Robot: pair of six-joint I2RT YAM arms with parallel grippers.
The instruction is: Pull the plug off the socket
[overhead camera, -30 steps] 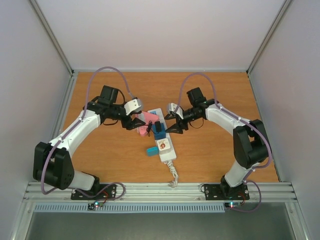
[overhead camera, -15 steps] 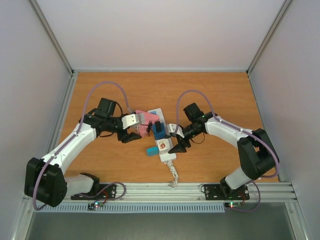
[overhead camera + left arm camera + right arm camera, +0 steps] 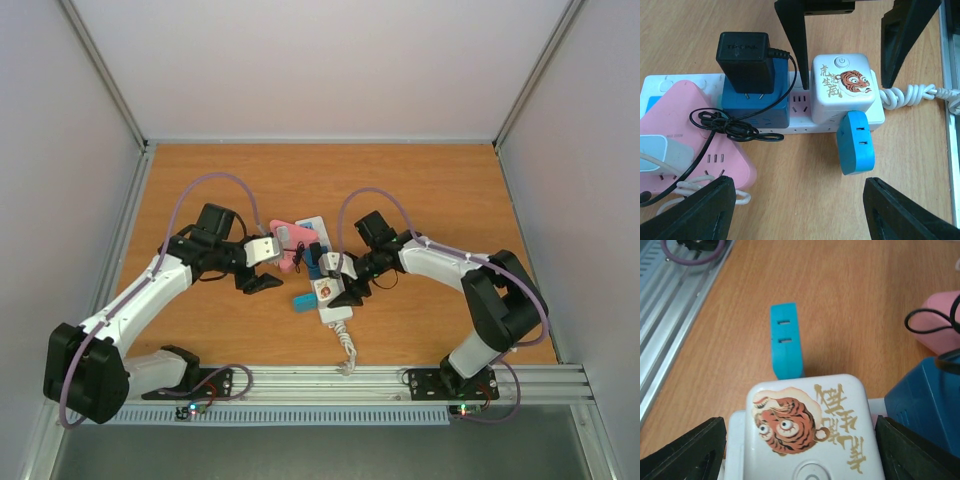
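Wooden worktop [image 3: 440, 190] fills my overhead view, boxed in by pale walls. Nearest me, the socket's white cord [image 3: 345, 350] lies coiled toward the aluminium rail [image 3: 300, 380]. From there the socket [image 3: 335, 312], a long white power strip, lies near mid-worktop. Its long axis runs near to far, with the far end leaning slightly left. A flat light-blue adapter [image 3: 304, 302] lies on the wood against its left side.

Plugged in at the strip's near end is a white cube plug [image 3: 326, 290] printed with a tiger face. The right arm [image 3: 440, 262] is folded in low from the right. The right jaws stand open astride that cube, one finger [image 3: 792, 40] in the gap beside it and the other on the cord side. I cannot tell whether either touches.

Next along sits a dark-blue adapter [image 3: 318, 265] carrying a black charger [image 3: 747, 60]. The left arm [image 3: 150, 285] bends in from the left, with the left jaws open over bare wood just left of the strip. A pink triangular strip [image 3: 285, 238] overlaps the socket's far end, and a tangled black lead [image 3: 725, 127] hides some outlet faces.
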